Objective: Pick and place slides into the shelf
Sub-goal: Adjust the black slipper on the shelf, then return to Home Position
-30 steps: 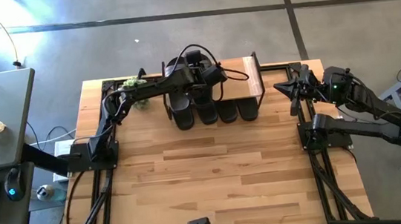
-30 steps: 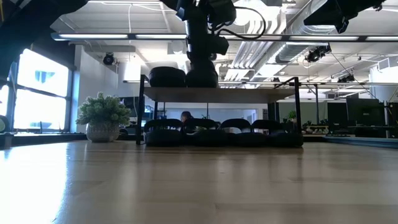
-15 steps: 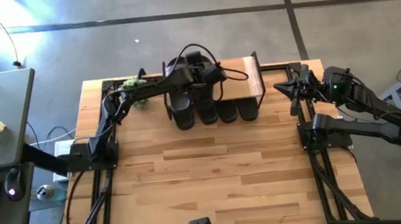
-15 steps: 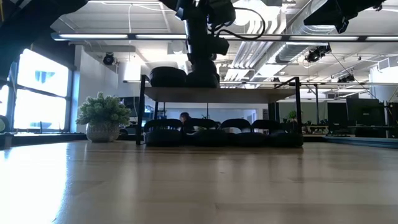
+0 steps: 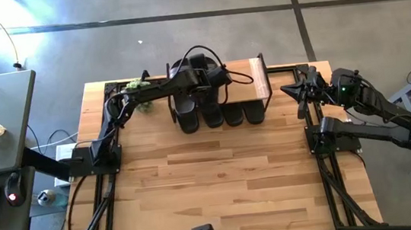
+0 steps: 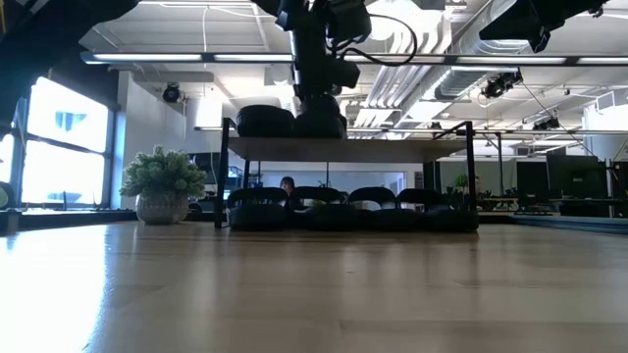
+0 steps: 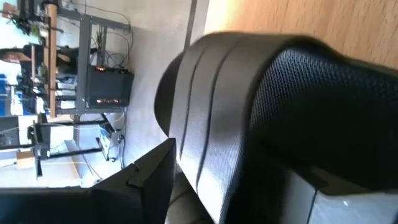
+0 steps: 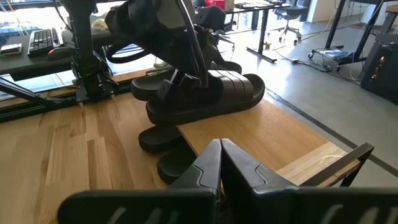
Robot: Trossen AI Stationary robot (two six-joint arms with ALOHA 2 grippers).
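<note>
Atop the shelf (image 5: 252,85), the left hand (image 8: 180,71) straddles a slide (image 8: 208,94), fingers parted.

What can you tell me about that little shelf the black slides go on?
The shelf is a low rack with a light wooden plank top on thin black metal legs, standing at the table's far edge. Two black slides lie on the left part of its top; its right part is bare. Four more sit in a row underneath, heels poking out in front. The left gripper is over the top ones, right at the second slide.
</note>
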